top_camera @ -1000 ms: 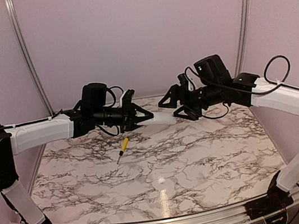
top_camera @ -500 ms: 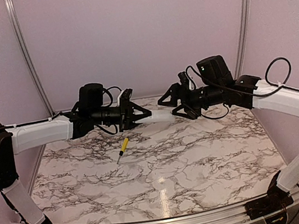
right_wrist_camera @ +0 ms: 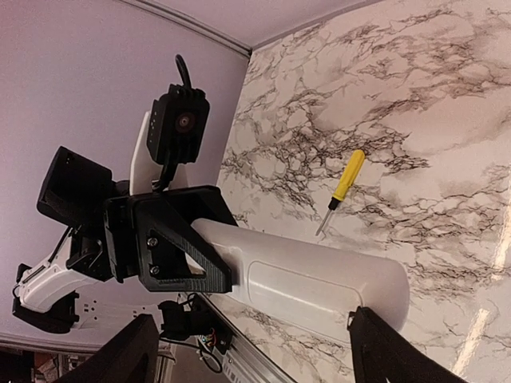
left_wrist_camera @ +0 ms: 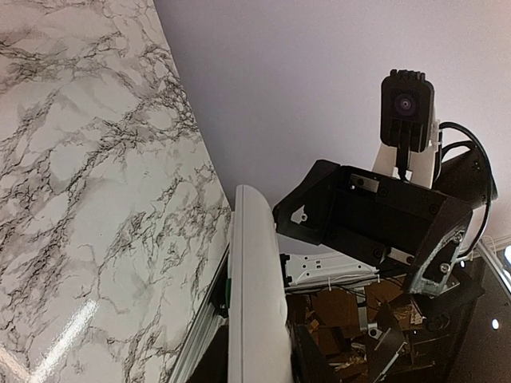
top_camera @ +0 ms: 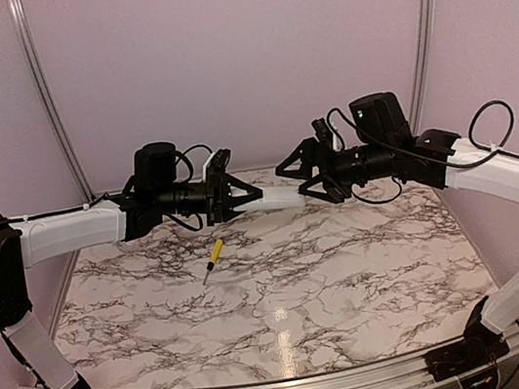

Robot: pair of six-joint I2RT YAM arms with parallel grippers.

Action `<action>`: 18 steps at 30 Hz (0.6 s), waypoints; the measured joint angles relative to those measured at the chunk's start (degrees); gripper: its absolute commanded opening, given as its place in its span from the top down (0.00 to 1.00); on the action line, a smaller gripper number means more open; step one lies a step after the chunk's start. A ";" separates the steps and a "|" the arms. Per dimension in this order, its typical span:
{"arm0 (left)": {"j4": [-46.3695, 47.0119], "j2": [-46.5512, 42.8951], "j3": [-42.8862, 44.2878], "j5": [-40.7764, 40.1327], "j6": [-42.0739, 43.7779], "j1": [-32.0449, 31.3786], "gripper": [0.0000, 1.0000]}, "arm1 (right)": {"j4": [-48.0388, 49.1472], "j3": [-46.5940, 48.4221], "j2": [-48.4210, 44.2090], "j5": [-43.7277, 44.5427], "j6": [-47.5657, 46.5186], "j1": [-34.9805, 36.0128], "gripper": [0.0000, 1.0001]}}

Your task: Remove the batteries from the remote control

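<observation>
The remote control [top_camera: 276,200] is a slim white bar held level in the air above the far part of the table. My left gripper [top_camera: 243,198] is shut on its left end. My right gripper [top_camera: 304,178] is open, its lower fingertip at the remote's right end, which is not between the jaws. In the right wrist view the remote [right_wrist_camera: 307,275] shows a closed cover panel, with my right gripper's fingers [right_wrist_camera: 132,351] far apart and only one of them by it. The left wrist view shows the remote [left_wrist_camera: 255,295] edge-on. The batteries are not in view.
A yellow-handled screwdriver [top_camera: 214,253] lies on the marble table [top_camera: 284,289] below and left of the remote, and also shows in the right wrist view [right_wrist_camera: 342,189]. A metal rail runs along the table's near edge [top_camera: 290,387].
The left wrist has rolled a little with the remote in its grip. The right arm has risen slightly and drawn back a little to the right. The screwdriver has not moved.
</observation>
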 measured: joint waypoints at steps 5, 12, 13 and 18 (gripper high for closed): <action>0.57 0.00 -0.28 0.90 0.85 0.13 1.00 | 0.76 -0.22 0.00 -1.68 -0.02 -0.28 0.18; 0.35 -0.04 -1.14 2.78 4.15 0.76 1.00 | 2.10 -1.07 0.66 -6.86 -0.07 -1.16 0.17; 0.15 -0.07 -1.16 3.10 4.85 0.90 1.00 | 2.23 -1.07 0.76 -7.43 -0.07 -1.25 0.17; -0.59 -0.22 -1.20 4.81 8.20 1.42 1.00 | 3.08 -1.40 1.01 -10.95 -0.02 -1.70 0.17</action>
